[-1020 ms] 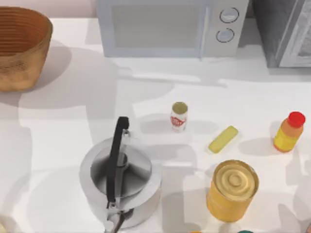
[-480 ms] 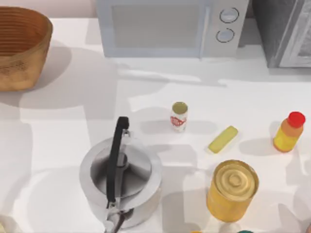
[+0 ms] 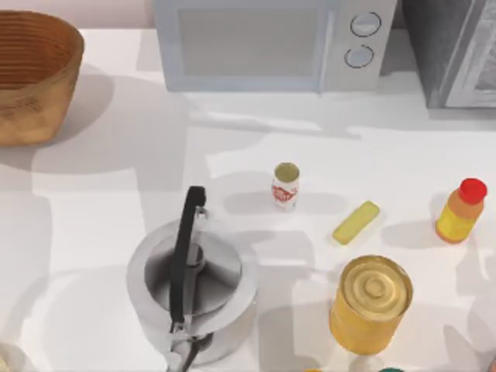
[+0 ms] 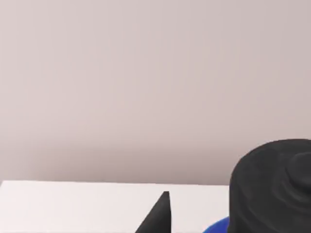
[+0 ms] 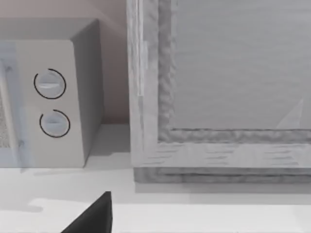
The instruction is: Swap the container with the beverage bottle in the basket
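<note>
Left gripper (image 4: 160, 218) looks out level over the table's far edge (image 4: 73, 194) towards a bare wall, and we cannot tell whether it is released or clenched. Beside it at the lower edge of the left wrist view sits a blue sliver (image 4: 218, 226) under a dark rounded mass (image 4: 272, 187). This may be the container's rim, but we cannot say. The right gripper (image 5: 92, 218) faces the microwave's dials (image 5: 51, 102) and a grey appliance (image 5: 218, 87), and its state is equally unclear.

The beverage bottle (image 3: 285, 186) stands upright just right of the top view's centre. Its gold top faces up, so its long axis is vertical, and it is apart from the kettle (image 3: 190, 291) and the yellow can (image 3: 370, 304). The basket (image 3: 35, 74) sits in the upper left corner, well apart from the bottle. We judge that the bottle must travel up and to the left across the frame. That suits the left arm, approaching from the side or above.
</note>
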`<state>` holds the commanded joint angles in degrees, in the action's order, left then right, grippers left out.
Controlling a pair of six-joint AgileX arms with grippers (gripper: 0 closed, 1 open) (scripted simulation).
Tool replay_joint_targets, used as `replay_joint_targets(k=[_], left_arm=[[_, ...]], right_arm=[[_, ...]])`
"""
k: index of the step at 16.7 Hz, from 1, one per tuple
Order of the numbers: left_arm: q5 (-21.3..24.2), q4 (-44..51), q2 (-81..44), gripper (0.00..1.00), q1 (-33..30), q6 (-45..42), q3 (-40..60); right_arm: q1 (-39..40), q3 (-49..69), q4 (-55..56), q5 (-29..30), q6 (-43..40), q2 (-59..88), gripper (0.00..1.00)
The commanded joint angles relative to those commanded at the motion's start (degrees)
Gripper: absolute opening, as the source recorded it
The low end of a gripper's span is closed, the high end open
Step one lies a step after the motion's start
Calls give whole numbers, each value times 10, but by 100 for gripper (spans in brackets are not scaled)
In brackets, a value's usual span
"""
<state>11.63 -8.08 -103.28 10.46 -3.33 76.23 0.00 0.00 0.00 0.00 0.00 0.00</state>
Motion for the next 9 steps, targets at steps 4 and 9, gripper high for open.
replay_joint_targets(k=[4,9], left_arm=[[0,0,0,100,0,0,0],[0,0,0,100,0,0,0]], right_arm=[[0,0,0,0,0,0,100],[0,0,0,0,0,0,100]])
